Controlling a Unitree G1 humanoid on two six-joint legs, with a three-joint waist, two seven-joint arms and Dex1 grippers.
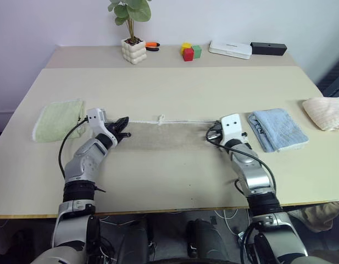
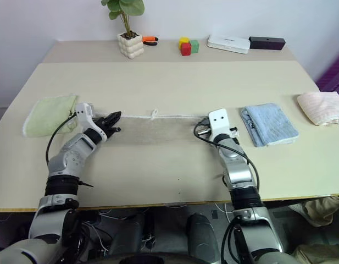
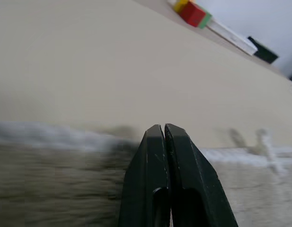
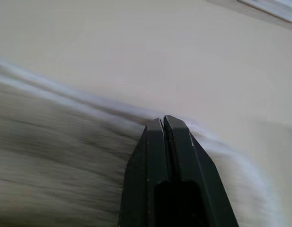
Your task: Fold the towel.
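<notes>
Left gripper (image 3: pixel 163 128): both black fingers pressed fully together, nothing visibly caught between the tips. They sit low over the left end of the large beige-tan terry towel with white stitched edging (image 1: pixel 166 136), tips right at its far white edge. Can't tell from the wrist view whether any cloth is pinched

Right gripper (image 4: pixel 163 120): jaws likewise closed flat, tips over the towel's right end, just at the white edging where it curves round the corner. No cloth seen between the tips here either

The towel lies as a long flat strip across the pale wooden table (image 1: pixel 174 88), running from one gripper to the other; its small white loop (image 1: pixel 161 118) sticks out of the far edge about midway between them

Relative to the towel:
- folded pale green towel (image 1: pixel 59 119) just beyond its left end, past the left gripper
- folded light blue towel (image 1: pixel 276 129) just beyond its right end, beside the right wrist
- folded cream-pink striped cloth (image 1: pixel 326 112) further right, near the table edge
- well behind it, along the back of the table: white bumpy ceramic pot (image 1: pixel 134 50) holding a green leafy plant (image 1: pixel 131 12), orange-and-black tool (image 1: pixel 151 46) beside the pot, stacked yellow, red and green blocks (image 1: pixel 189 52), flat white box (image 1: pixel 230 49), black rectangular box (image 1: pixel 268 48)

White box carries a small mark, too small to read
</notes>
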